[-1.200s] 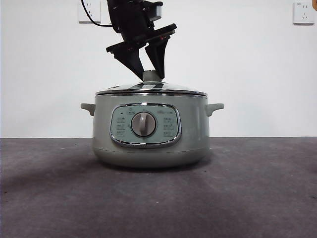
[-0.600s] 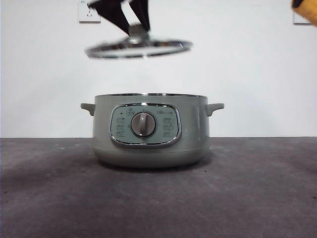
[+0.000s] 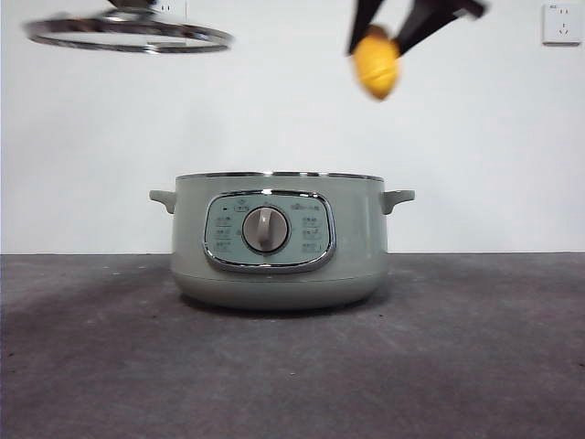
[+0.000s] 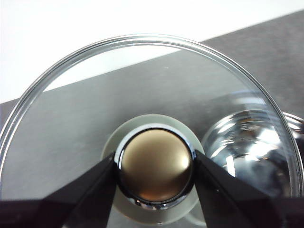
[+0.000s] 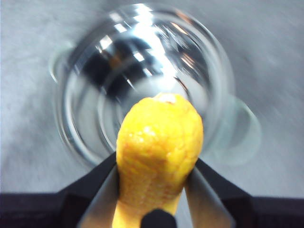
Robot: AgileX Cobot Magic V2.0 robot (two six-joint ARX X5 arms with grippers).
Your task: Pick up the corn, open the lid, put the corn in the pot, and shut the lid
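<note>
The sage-green pot (image 3: 279, 242) stands open on the table, its shiny inside showing in the right wrist view (image 5: 142, 80). High at the upper left hangs the glass lid (image 3: 128, 35), level. My left gripper (image 4: 156, 171) is shut on the lid's knob (image 4: 156, 168), and the clear lid (image 4: 95, 95) spreads around it. My right gripper (image 3: 391, 32) is shut on the yellow corn (image 3: 376, 66) high above the pot's right side. In the right wrist view the corn (image 5: 159, 147) hangs over the pot's opening.
The pot carries a front panel with a dial (image 3: 266, 229) and small side handles (image 3: 397, 198). The dark grey table (image 3: 475, 357) runs out on both sides of the pot. Wall sockets (image 3: 559, 23) sit on the white wall behind.
The lid came off the pot and has moved up and far to the left in my left gripper. The corn has come in from the upper right to above the pot.
</note>
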